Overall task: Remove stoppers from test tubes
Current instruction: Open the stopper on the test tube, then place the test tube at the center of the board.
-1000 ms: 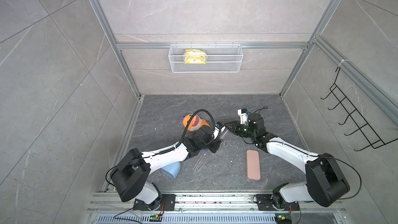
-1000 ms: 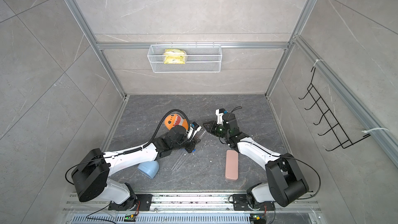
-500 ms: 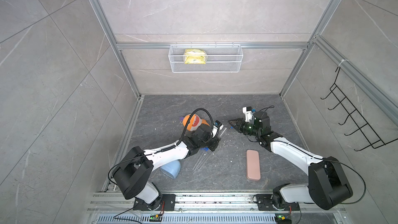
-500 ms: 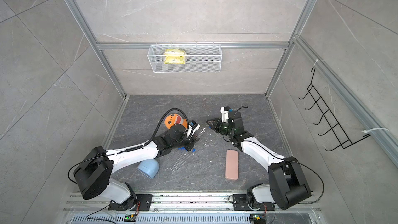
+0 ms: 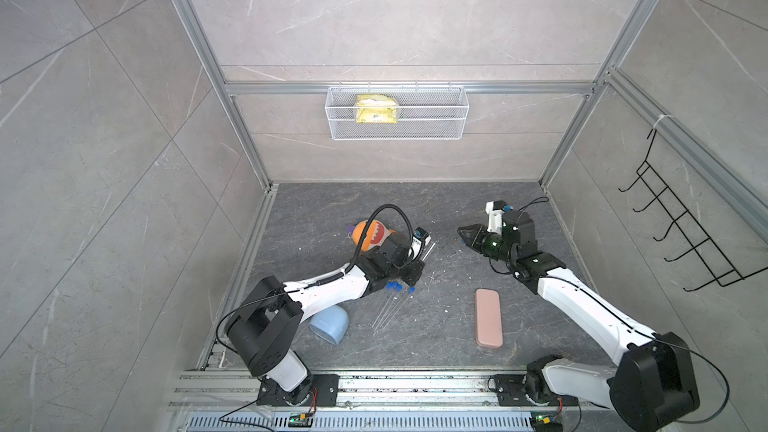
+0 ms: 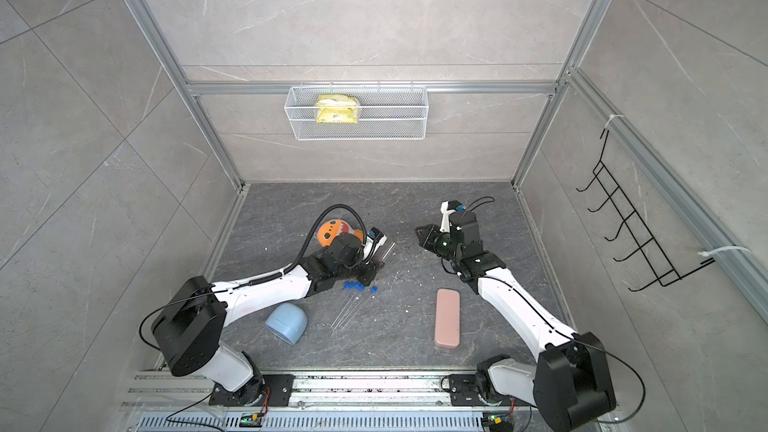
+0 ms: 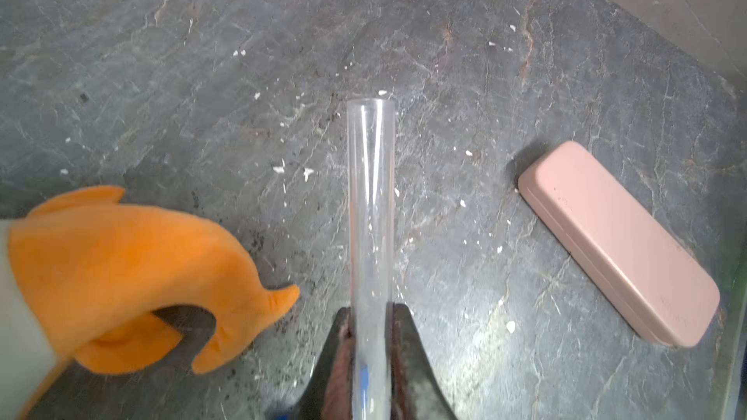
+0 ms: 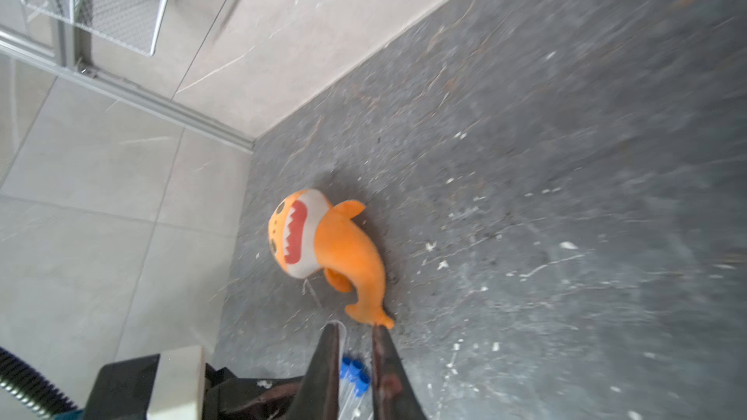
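Near the middle of the floor, the left gripper (image 7: 371,309) clamps a clear test tube (image 7: 371,195) whose mouth is bare, beside the orange shark (image 7: 121,268). More tubes (image 5: 388,309) with blue stoppers (image 5: 394,285) lie on the floor close by. Bare floor separates it from the right gripper (image 5: 462,232), whose jaws are closed. I cannot tell if they pinch anything, and the pink case (image 5: 489,323) lies nearer the front.
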`<state>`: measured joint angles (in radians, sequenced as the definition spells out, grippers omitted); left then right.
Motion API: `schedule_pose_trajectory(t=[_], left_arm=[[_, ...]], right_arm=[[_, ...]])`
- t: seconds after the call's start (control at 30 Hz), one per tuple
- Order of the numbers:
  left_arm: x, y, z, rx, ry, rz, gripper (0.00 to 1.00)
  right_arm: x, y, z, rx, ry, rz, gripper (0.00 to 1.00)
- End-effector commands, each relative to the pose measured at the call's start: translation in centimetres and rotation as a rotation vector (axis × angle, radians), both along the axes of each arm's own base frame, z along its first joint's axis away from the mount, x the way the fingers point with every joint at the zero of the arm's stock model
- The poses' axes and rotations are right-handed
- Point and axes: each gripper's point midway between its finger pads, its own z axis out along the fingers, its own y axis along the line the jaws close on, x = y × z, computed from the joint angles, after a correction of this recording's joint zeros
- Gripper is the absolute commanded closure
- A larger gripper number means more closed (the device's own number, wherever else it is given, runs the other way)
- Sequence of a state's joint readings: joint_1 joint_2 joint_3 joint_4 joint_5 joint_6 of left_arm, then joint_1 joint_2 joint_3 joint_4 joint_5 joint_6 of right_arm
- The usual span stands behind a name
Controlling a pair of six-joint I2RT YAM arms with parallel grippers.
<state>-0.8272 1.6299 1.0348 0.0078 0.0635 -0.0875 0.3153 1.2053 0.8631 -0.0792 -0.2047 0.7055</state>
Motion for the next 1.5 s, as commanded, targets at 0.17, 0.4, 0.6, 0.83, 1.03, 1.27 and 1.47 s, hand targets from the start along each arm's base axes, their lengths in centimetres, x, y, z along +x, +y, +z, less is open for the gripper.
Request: schedule_pose_trajectory(t=[0.17,0.4,0.6,0.83,1.03,1.27,1.47], left_arm=[[5.2,-4.0,-2.3,0.098,0.070,0.161,1.00],[8.3,-4.3,-5.5,0.231,0.128,0.299,1.00],[9.4,-3.4,-7.6,0.288,0.178,0.359,0.99],[9.7,-2.7,-9.4,0.334,0.208,0.383,0.88],[9.6,-2.7,-9.9,0.325,0.230,0.379,0.73],[9.5,-2.7,-10.2,0.318,0.243,0.381,0.62],[9.6,-3.4,-6.9,0.237,0.186,0.347,0.52]], right_arm=[[-2.0,-6.4,-1.0,-0.275,0.053,-0.213,1.00],[-2.4,-6.7,-1.4,-0.297,0.070,-0.215,1.00],[-2.1,-6.2,-2.4,-0.280,0.093,-0.200,1.00],[-1.7,-5.6,-3.8,-0.267,0.123,-0.188,1.00],[-1.4,-5.5,-4.9,-0.270,0.142,-0.187,1.00],[-1.0,-5.3,-6.4,-0.267,0.166,-0.188,1.00],[0.0,-4.8,-8.1,-0.251,0.197,-0.192,1.00]])
